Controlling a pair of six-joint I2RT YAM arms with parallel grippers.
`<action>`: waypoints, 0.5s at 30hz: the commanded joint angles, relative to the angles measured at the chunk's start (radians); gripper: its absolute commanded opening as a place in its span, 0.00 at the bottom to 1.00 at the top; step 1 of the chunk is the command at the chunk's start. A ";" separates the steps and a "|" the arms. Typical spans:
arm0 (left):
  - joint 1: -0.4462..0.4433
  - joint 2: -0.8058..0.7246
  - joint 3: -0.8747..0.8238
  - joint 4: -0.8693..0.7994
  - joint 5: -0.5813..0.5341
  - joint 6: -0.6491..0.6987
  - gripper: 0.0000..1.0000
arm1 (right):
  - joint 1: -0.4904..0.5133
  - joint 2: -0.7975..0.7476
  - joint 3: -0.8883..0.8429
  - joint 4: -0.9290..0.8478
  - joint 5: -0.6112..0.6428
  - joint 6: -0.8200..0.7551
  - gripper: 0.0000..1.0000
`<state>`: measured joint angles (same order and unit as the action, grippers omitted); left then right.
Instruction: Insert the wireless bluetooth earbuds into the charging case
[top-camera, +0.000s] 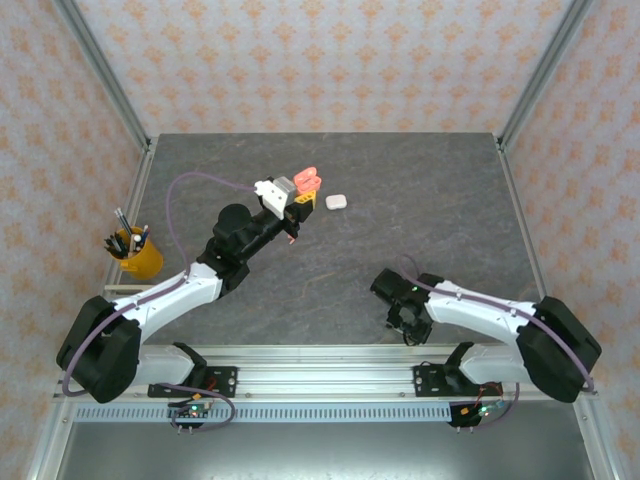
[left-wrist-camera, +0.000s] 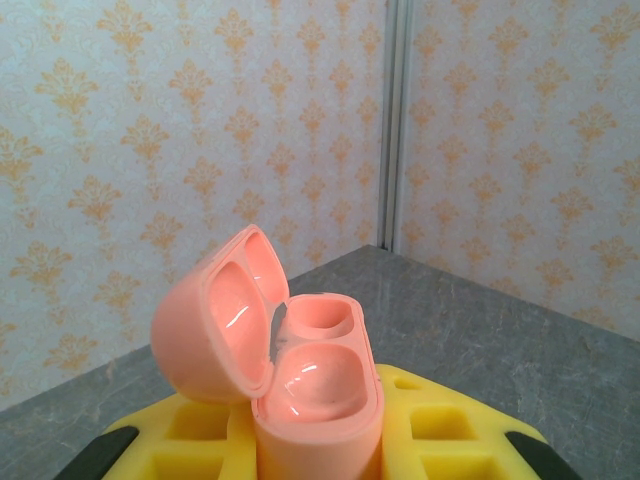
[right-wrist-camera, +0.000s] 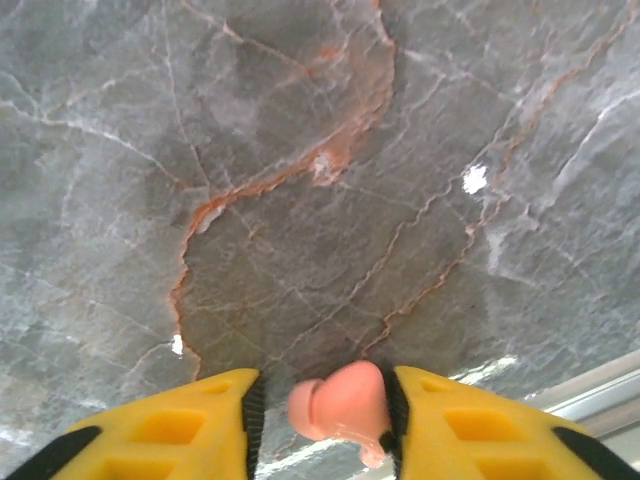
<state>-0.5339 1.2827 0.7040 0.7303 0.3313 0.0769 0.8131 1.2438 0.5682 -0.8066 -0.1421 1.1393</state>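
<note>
Pink charging case (left-wrist-camera: 315, 400), open, clamped in left gripper (left-wrist-camera: 320, 445).
Pink earbud (right-wrist-camera: 345, 398) is flanked by the narrowed right gripper (right-wrist-camera: 322, 425); grip unclear.

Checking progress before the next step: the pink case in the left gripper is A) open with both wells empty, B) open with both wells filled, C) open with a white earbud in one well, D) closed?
A: the left wrist view shows the pink case standing open with both wells bare.

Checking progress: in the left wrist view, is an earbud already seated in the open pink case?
No, the pink charging case stands open with both its wells empty.
</note>
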 joint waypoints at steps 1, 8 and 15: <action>0.008 -0.011 0.023 0.015 -0.015 0.012 0.00 | 0.006 0.055 0.015 0.075 0.002 -0.026 0.32; 0.010 -0.020 0.024 -0.001 -0.019 0.020 0.00 | 0.006 0.198 0.170 0.128 0.048 -0.083 0.26; 0.020 -0.049 0.016 -0.029 -0.033 0.035 0.00 | 0.006 0.350 0.361 0.125 0.098 -0.159 0.25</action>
<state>-0.5282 1.2705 0.7040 0.7010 0.3267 0.0834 0.8135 1.5635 0.8276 -0.9257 -0.1173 1.0252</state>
